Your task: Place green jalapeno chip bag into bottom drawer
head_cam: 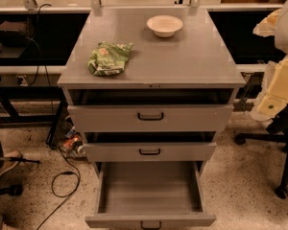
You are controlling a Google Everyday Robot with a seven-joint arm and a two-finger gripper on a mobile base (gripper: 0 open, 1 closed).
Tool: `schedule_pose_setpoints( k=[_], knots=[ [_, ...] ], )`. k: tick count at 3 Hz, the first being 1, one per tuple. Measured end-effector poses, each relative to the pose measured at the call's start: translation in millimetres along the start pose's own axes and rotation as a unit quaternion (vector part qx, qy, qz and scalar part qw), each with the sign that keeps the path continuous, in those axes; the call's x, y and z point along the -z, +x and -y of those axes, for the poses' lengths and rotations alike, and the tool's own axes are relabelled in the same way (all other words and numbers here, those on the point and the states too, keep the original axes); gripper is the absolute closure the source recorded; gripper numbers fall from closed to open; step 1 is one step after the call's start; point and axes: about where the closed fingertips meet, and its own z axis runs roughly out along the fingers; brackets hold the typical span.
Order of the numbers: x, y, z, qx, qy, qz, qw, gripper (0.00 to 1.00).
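The green jalapeno chip bag (109,58) lies crumpled on the left front part of the grey cabinet top (182,61). The bottom drawer (151,190) is pulled far out and nothing lies in its tray; its small dark handle shows at the frame's lower edge. My cream-coloured arm (278,85) comes in at the right edge. Its cream-coloured gripper (284,121) hangs to the right of the cabinet, about level with the top drawer and far from the bag.
A white bowl (164,25) stands at the back of the cabinet top. The top drawer (150,116) and middle drawer (150,151) stand slightly out. A chair base with castors (280,191) stands at the right. Cables (62,181) lie on the floor at the left.
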Motion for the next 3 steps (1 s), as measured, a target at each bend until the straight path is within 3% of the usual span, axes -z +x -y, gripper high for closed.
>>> schedule_pose_setpoints(
  k=[1, 2, 3],
  knots=[
    [0, -2, 1, -0.001, 0.001, 0.002, 1.0, 0.0],
    [-15, -19, 6, -0.015, -0.006, 0.017, 0.9997, 0.0],
    [-54, -62, 17, -0.056, -0.029, 0.063, 0.9961, 0.0]
  ],
)
